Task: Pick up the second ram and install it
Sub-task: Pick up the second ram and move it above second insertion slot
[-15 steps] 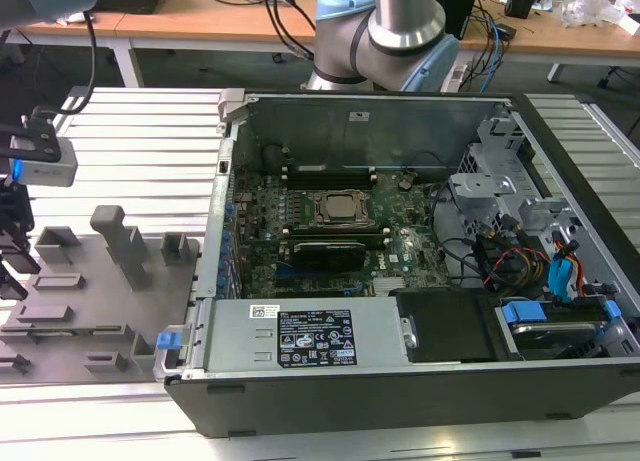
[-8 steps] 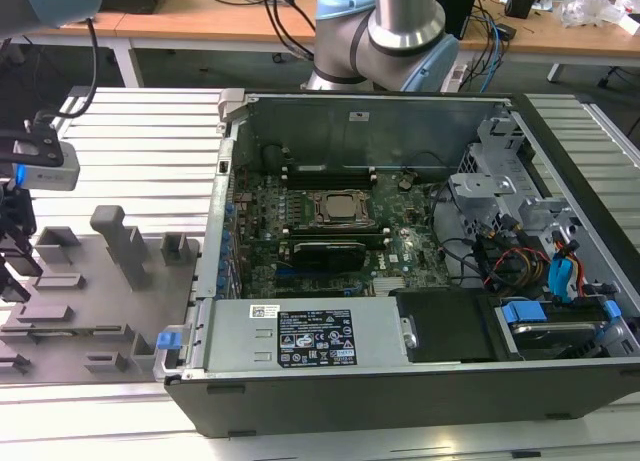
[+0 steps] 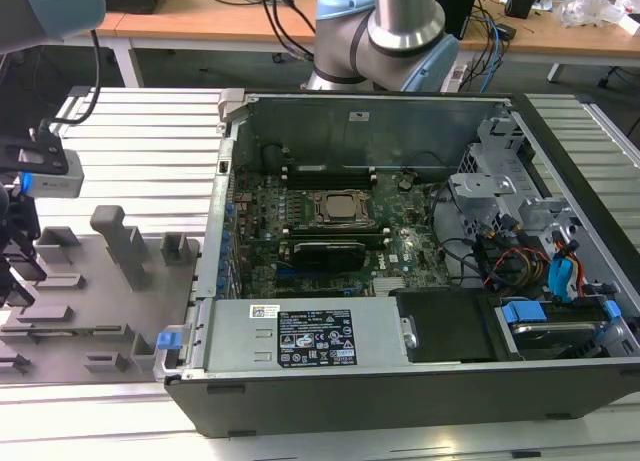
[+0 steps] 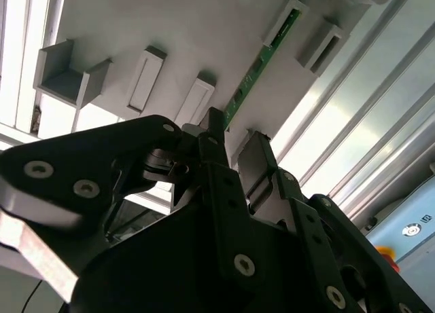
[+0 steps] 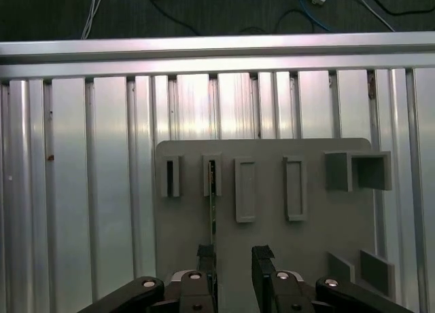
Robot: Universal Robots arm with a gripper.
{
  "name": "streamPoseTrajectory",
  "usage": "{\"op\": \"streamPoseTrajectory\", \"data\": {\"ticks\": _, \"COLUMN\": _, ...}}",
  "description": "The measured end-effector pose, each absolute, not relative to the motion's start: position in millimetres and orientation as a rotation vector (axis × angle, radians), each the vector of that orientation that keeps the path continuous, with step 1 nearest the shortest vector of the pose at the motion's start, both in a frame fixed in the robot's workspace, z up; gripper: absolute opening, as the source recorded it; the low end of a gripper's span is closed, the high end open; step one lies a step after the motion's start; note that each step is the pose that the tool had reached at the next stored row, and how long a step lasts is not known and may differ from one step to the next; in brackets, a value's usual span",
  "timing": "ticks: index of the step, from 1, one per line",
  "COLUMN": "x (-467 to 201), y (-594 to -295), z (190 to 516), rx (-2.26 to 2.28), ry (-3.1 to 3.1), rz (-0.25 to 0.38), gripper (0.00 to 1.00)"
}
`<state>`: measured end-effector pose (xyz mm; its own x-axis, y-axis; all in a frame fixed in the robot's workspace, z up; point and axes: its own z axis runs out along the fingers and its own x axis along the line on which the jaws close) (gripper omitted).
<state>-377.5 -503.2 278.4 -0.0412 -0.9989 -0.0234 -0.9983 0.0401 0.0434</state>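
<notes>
1. Exterior view's left: a flat grey plastic tray (image 3: 150,316) studded with upright holder blocks lies on a ribbed aluminium table (image 3: 140,141).
2. The black two-finger gripper (image 5: 234,253) hangs over that tray. It is released: its fingers (image 5: 206,260) are spread with a bare gap between them, and nothing is held.
3. The second ram (image 5: 212,204), a thin green circuit-board stick, stands on edge in the tray. Its far end sits in a grey slotted block (image 5: 212,176) and its near end runs up to the gripper. In the second wrist view the stick (image 4: 255,68) ends just beside one fingertip.
4. Step in hand, by my reading: the approach for the pick. The stick is not lifted, and I cannot confirm any contact.
5. In the first wrist view the stick lines up with one finger, not with the middle of the gap. A clean grasp would call for the stick centred between the pads, which then close on its flat faces.
6. Centre to exterior view's right: an open dark metal computer case (image 3: 400,416) stands right beside the tray. Inside is a green motherboard (image 3: 262,221) with a square silver processor socket (image 3: 340,207). I cannot tell which memory slots are filled.
7. Installing would call for the stick held upright and parallel to the slots beside the socket. Loose cables (image 3: 505,253) lie further right.
</notes>
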Motion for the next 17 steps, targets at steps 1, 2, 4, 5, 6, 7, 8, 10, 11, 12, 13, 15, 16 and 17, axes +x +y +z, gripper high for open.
{"op": "streamPoseTrajectory", "data": {"ticks": 1, "x": -377.5, "y": -503.2, "z": 277.2, "rx": 2.166, "ry": -2.256, "rz": -0.074, "gripper": 0.36}}
{"op": "streamPoseTrajectory", "data": {"ticks": 2, "x": -377.5, "y": -503.2, "z": 275.8, "rx": 2.166, "ry": -2.256, "rz": -0.074, "gripper": 0.36}}
{"op": "streamPoseTrajectory", "data": {"ticks": 4, "x": -377.5, "y": -503.2, "z": 274.3, "rx": 2.166, "ry": -2.256, "rz": -0.074, "gripper": 0.36}}
{"op": "streamPoseTrajectory", "data": {"ticks": 5, "x": -377.5, "y": -503.2, "z": 273.6, "rx": 2.166, "ry": -2.256, "rz": -0.074, "gripper": 0.36}}
{"op": "streamPoseTrajectory", "data": {"ticks": 6, "x": -377.5, "y": -503.2, "z": 272.7, "rx": 2.166, "ry": -2.256, "rz": -0.074, "gripper": 0.36}}
{"op": "streamPoseTrajectory", "data": {"ticks": 7, "x": -377.5, "y": -503.2, "z": 271.3, "rx": 2.166, "ry": -2.256, "rz": -0.074, "gripper": 0.36}}
{"op": "streamPoseTrajectory", "data": {"ticks": 8, "x": -377.5, "y": -503.2, "z": 269.8, "rx": 2.166, "ry": -2.256, "rz": -0.074, "gripper": 0.36}}
{"op": "streamPoseTrajectory", "data": {"ticks": 10, "x": -377.7, "y": -503.5, "z": 268.6, "rx": 2.166, "ry": -2.256, "rz": -0.074, "gripper": 0.36}}
{"op": "streamPoseTrajectory", "data": {"ticks": 11, "x": -377.7, "y": -504.1, "z": 267.6, "rx": 2.166, "ry": -2.256, "rz": -0.074, "gripper": 0.36}}
{"op": "streamPoseTrajectory", "data": {"ticks": 12, "x": -377.7, "y": -504.7, "z": 267.0, "rx": 2.166, "ry": -2.256, "rz": -0.074, "gripper": 0.36}}
{"op": "streamPoseTrajectory", "data": {"ticks": 13, "x": -377.8, "y": -505.3, "z": 265.5, "rx": 2.166, "ry": -2.256, "rz": -0.074, "gripper": 0.36}}
{"op": "streamPoseTrajectory", "data": {"ticks": 15, "x": -377.7, "y": -506.0, "z": 261.5, "rx": 2.166, "ry": -2.256, "rz": -0.074, "gripper": 0.36}}
{"op": "streamPoseTrajectory", "data": {"ticks": 16, "x": -377.7, "y": -506.1, "z": 259.7, "rx": 2.166, "ry": -2.256, "rz": -0.074, "gripper": 0.36}}
{"op": "streamPoseTrajectory", "data": {"ticks": 17, "x": -377.5, "y": -506.2, "z": 259.2, "rx": 2.166, "ry": -2.256, "rz": -0.074, "gripper": 0.36}}
